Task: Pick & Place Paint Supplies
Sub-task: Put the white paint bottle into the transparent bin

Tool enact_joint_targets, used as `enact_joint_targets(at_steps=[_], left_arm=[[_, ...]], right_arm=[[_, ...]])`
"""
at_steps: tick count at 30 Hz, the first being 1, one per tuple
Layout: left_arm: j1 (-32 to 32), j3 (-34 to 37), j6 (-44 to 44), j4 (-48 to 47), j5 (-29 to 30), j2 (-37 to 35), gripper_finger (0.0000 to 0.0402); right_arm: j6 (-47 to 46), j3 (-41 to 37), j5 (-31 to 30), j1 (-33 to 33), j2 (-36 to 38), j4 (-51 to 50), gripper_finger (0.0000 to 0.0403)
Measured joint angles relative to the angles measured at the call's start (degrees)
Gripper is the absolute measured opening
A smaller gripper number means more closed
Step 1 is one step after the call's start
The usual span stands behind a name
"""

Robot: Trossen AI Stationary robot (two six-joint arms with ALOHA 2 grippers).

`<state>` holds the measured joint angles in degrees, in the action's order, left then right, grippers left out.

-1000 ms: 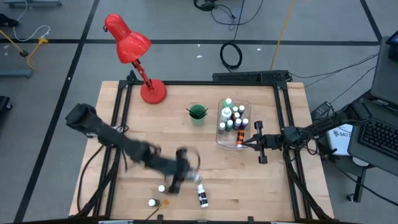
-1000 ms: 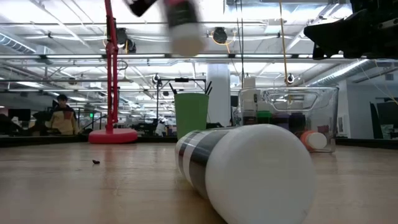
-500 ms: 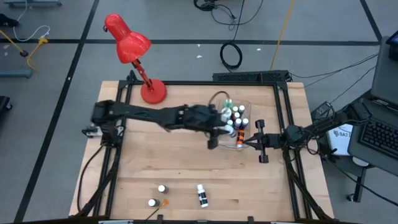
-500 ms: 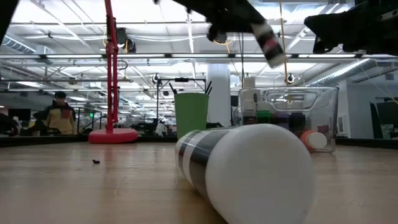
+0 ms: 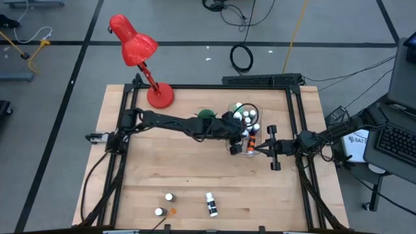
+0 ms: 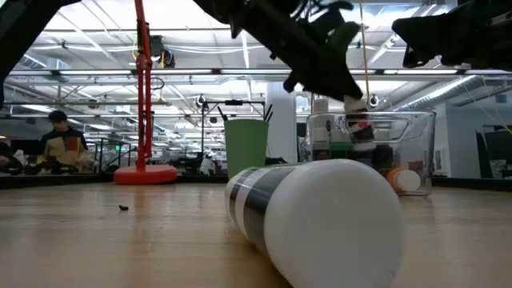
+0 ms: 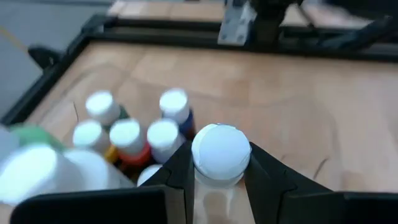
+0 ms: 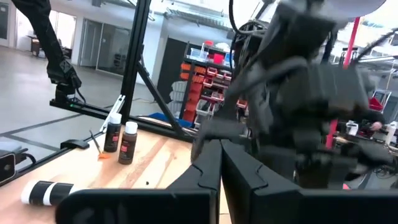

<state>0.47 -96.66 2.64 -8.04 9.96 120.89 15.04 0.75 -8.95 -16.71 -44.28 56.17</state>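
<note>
Left hand (image 7: 219, 180) of mine grips a white-capped paint bottle (image 7: 220, 152) over the clear bin (image 5: 232, 144) of bottles, the green cup (image 5: 207, 115) just beside, my shut right hand (image 5: 255, 149) at the bin's edge (one banded bottle (image 5: 210, 204) lies near the tabletop's (image 5: 182, 175) front).

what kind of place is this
Probably a robotics lab in a large open workshop: a black-framed wooden table on a concrete floor, loose cables, shelving with red bins, and a person working behind.
</note>
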Motion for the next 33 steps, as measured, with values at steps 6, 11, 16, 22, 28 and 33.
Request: enact_joint_targets(at_steps=[6, 11, 16, 22, 28, 33], left_arm=[[0.01, 0.01, 1.05, 0.63, 2.56, 3.28, 0.0091], [0.51, 0.02, 1.05, 1.81, 0.89, 5.63, 0.0091], [1.76, -0.02, 1.38, 2.71, 0.36, 6.91, 0.0091], [2.14, -0.07, 3.72, 2.77, 0.37, 7.05, 0.0096], [2.19, -0.04, 2.35, 4.33, -3.88, 7.27, 0.0185], [2.12, 0.03, 1.67, 4.61, -4.8, 7.04, 0.0243]], right_arm=[[0.83, 0.0, -0.15, 0.0, 0.0, 0.72, 0.0004], [0.89, 0.0, -0.17, 0.0, 0.0, 0.69, 0.0004], [0.91, 0.0, -0.17, 0.0, 0.0, 0.61, 0.0004], [2.34, 0.0, -0.17, 0.0, 0.0, 0.52, 0.0004], [2.35, 0.0, -0.15, 0.01, 0.0, 0.46, 0.0004], [2.31, 0.0, 0.0, 0.01, 0.0, 0.43, 0.0004]])
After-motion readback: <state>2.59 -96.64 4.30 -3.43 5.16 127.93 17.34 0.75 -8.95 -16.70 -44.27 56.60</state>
